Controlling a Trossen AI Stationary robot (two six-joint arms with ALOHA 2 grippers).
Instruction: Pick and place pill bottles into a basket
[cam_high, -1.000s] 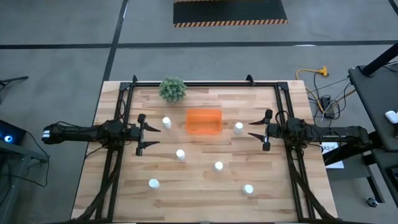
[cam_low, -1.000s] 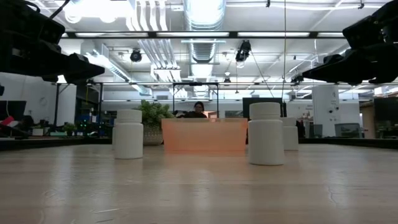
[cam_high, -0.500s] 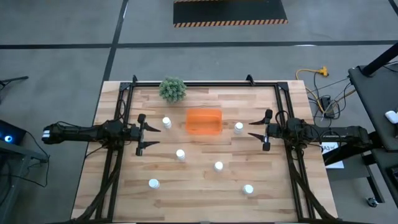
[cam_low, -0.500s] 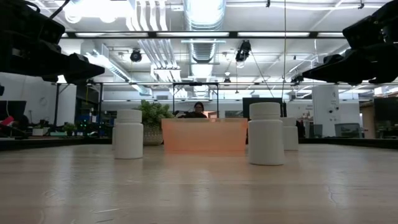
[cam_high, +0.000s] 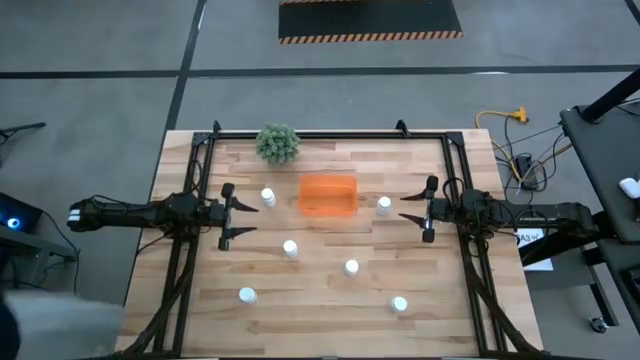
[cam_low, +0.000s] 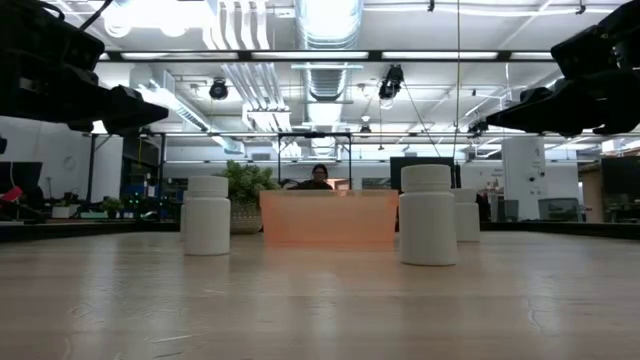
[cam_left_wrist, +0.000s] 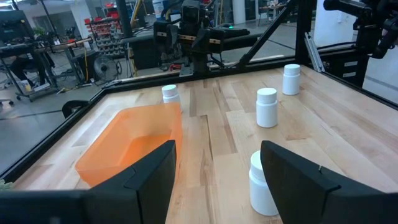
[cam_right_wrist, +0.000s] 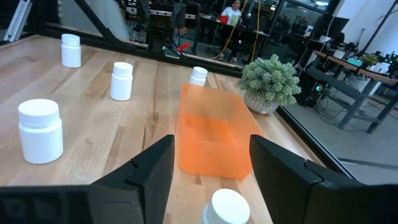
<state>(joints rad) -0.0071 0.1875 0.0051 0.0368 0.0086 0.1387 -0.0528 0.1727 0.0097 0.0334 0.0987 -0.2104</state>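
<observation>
Between your two pincers, the low-walled bright orange plastic basket sits empty; all six small white capped pill bottles stand scattered on the wooden table. Left pincer and right pincer hover spread, holding nothing. Everything remains.

Wooden slatted table bearing a small green bushy plant at its far edge, left of centre; yellow cable on the floor, far right.
</observation>
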